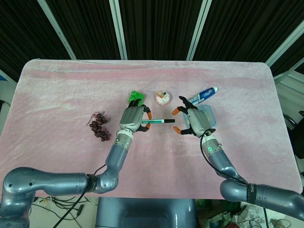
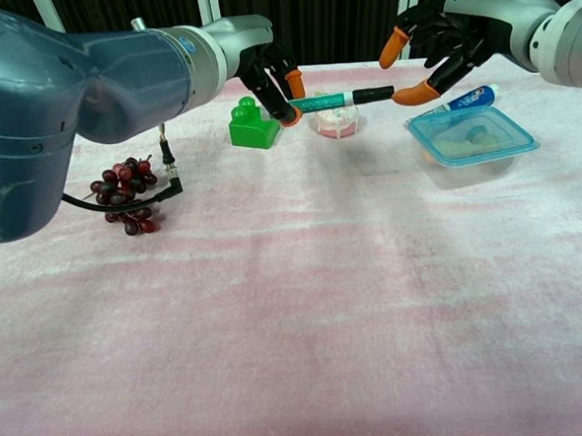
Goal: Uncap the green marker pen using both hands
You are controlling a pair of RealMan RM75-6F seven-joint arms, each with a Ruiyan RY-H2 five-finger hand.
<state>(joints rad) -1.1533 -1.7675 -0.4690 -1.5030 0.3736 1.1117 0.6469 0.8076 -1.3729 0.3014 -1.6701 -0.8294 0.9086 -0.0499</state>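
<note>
My left hand (image 1: 133, 118) (image 2: 262, 67) grips the green marker pen (image 1: 153, 122) (image 2: 323, 101) by its barrel and holds it level above the cloth. Its black cap (image 1: 168, 122) (image 2: 374, 94) points toward my right hand. My right hand (image 1: 192, 122) (image 2: 448, 40) hovers just past the cap end with its fingers spread. An orange fingertip (image 2: 409, 94) sits right beside the cap's tip, and I cannot tell if it touches. Nothing is held in that hand.
On the pink cloth (image 1: 61, 99) lie a bunch of dark grapes (image 1: 99, 126) (image 2: 126, 193), a green toy block (image 1: 136, 97) (image 2: 252, 125), a small cake (image 1: 163, 98) (image 2: 335, 118), a lidded clear box (image 2: 471, 143) (image 1: 211, 118) and a toothpaste tube (image 1: 203, 94) (image 2: 469, 97).
</note>
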